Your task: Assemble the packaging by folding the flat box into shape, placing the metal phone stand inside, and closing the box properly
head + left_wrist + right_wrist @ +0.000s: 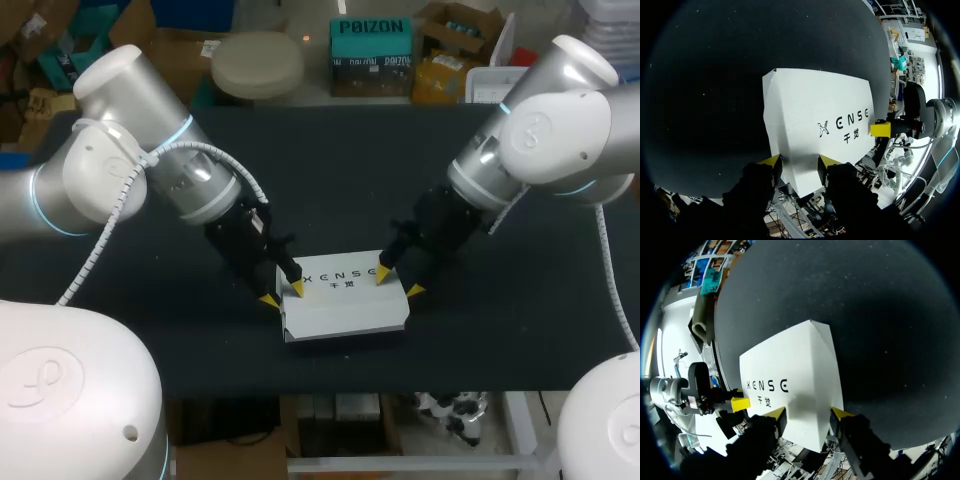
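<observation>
White box (345, 300) sits on the black table (330, 170) near its front edge, between both arms. At its left end the left gripper (283, 294), at its right end the right gripper (397, 283) — each seems to pinch the box's end wall between its yellow tips, one tip over the top, one just outside. There's no phone stand in sight, maybe inside. Risks, imo: thin card buckles if a pinch is too hard, or the box skids/twists if one arm pulls w/o the other — a flap could pop open
</observation>
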Robot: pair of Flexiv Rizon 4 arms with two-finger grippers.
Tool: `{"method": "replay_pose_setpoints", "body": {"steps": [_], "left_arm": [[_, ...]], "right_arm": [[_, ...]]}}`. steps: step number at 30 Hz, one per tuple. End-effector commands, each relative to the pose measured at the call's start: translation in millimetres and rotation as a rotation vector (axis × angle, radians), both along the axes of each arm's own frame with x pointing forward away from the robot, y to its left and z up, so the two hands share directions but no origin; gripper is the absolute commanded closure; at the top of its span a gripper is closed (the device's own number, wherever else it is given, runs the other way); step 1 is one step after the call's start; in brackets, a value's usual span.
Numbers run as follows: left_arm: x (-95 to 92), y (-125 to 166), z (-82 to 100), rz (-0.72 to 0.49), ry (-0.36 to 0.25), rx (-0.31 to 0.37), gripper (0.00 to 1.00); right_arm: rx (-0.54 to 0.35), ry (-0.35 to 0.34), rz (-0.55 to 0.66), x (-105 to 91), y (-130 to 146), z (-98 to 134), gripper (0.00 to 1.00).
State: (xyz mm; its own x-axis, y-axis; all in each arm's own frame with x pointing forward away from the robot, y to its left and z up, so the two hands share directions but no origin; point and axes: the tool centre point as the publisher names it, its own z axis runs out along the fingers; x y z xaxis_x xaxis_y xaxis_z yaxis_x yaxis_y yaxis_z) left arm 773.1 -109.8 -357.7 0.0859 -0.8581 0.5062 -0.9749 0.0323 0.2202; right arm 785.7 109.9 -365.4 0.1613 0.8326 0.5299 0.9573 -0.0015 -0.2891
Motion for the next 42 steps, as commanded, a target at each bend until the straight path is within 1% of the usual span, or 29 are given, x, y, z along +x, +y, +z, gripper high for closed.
{"method": "replay_pose_setpoints", "body": {"steps": [1, 15, 20, 22, 24, 32, 42], "left_arm": [[0.7, -3.3, 2.1, -0.002, 0.004, 0.006, 0.53], [1.3, -4.0, 7.5, -0.002, 0.02, 0.009, 0.54], [2.4, -3.8, 8.5, -0.001, 0.036, -0.005, 0.55], [3.3, -3.7, 8.5, 0.002, 0.042, -0.006, 0.55], [3.8, -3.7, 8.5, 0.002, 0.045, -0.008, 0.55], [7.1, -4.2, 6.6, 0.009, 0.067, -0.025, 0.54], [9.6, -4.9, 7.6, 0.005, 0.103, -0.038, 0.56]], "right_arm": [[-0.001, 0.008, 0.005, 1.2, 3.8, 3.9, 0.41], [0.001, 0.012, 0.007, 1.8, 5.1, 8.0, 0.42], [0.005, 0.018, 0.008, 2.9, 5.2, 8.4, 0.4], [0.008, 0.022, 0.008, 3.7, 5.1, 8.4, 0.39], [0.01, 0.025, 0.009, 4.2, 5.2, 8.4, 0.41], [0.016, 0.044, 0.016, 6.9, 7.3, 6.6, 0.38], [0.029, 0.075, 0.022, 11.0, 8.4, 7.1, 0.39]]}}
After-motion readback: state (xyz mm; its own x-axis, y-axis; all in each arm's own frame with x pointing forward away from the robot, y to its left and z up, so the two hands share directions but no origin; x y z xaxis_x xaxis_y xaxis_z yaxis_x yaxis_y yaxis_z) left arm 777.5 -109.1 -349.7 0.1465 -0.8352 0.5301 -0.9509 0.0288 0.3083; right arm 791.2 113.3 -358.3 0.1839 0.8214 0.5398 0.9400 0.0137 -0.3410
